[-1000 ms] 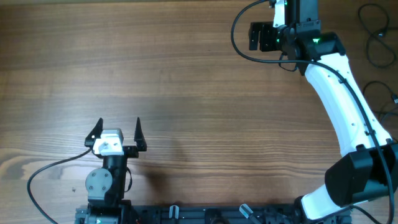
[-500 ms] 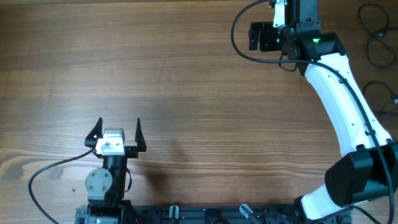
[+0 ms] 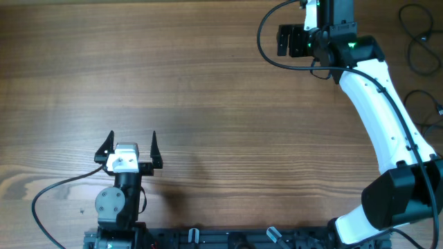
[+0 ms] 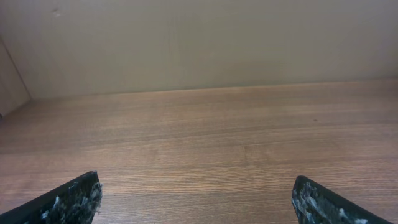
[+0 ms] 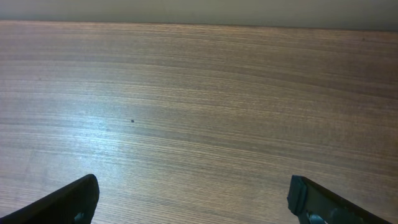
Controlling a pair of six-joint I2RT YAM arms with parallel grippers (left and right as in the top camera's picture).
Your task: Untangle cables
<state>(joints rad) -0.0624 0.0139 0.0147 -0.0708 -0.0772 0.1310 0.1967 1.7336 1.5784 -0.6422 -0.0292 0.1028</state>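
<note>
The cables (image 3: pixel 414 33) are thin black cords in loose loops at the far right edge of the table in the overhead view, with another loop (image 3: pixel 423 94) lower down. My right arm (image 3: pixel 374 117) reaches to the back of the table just left of them, and its fingertips are near the top edge of that view. In the right wrist view my right gripper (image 5: pixel 193 190) is open over bare wood. My left gripper (image 3: pixel 131 136) sits near the front left, far from the cables. It is open with nothing between its fingers (image 4: pixel 74 199).
The wooden table (image 3: pixel 208 90) stretches between the two arms. A thick black wire (image 3: pixel 55 185) curls from the left arm's base. A pale wall (image 4: pixel 199 43) rises behind the table's far edge. The arms' mounting rail (image 3: pixel 228 238) runs along the front.
</note>
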